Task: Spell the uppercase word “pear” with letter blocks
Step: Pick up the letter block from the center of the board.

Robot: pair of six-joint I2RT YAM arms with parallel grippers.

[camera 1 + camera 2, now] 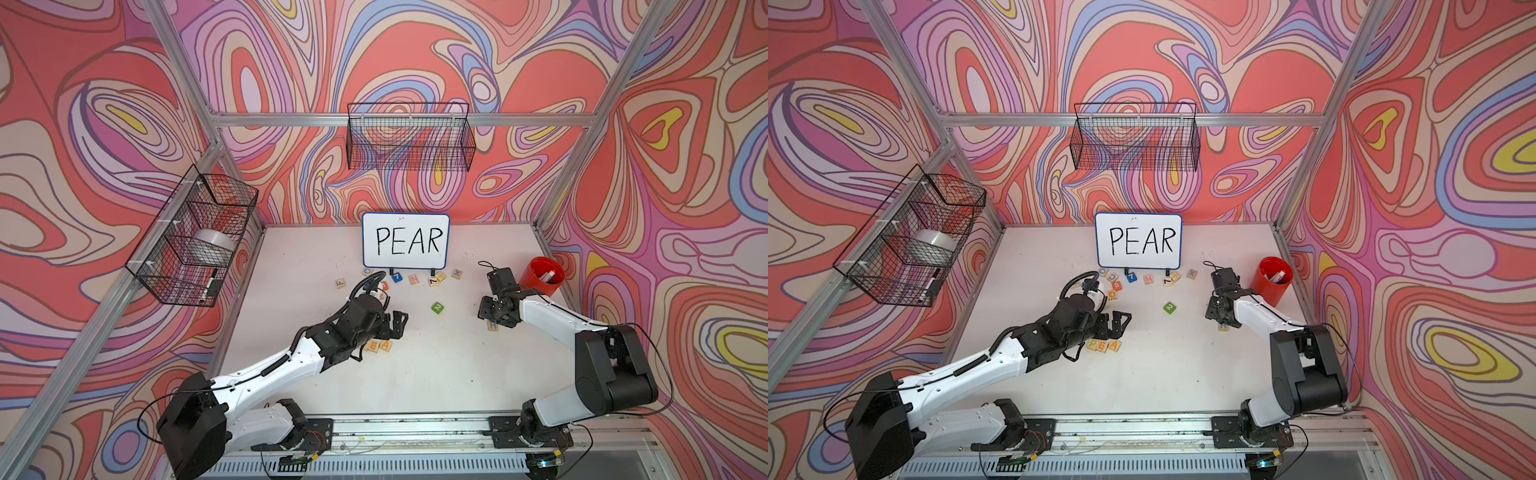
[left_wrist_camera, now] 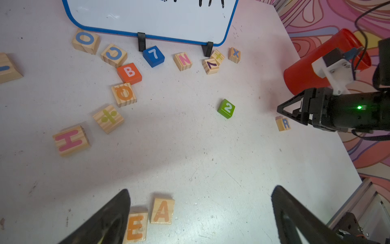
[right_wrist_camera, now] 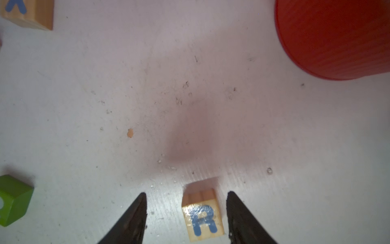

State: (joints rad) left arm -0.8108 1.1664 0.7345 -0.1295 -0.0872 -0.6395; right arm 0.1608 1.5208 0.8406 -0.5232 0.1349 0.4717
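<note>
White tabletop (image 1: 415, 374), scuffed, swirly pink walls (image 1: 104, 124) all round. P block (image 1: 1093, 344), E block (image 1: 1104, 345) and A block (image 1: 1114, 345) sit packed in a row running side to side, letters up, reading the same way as the whiteboard (image 1: 1138, 240). R block (image 3: 202, 215) lies well apart to the right, letter up, between the spread fingers of the right gripper (image 3: 187, 192), not clamped. Left gripper (image 2: 201, 188) hangs by the row, jaws wide, empty. Bare table runs from A towards R; green 2 cube (image 2: 226, 108) sits further back, red cup (image 3: 333, 38) near the right edge
</note>
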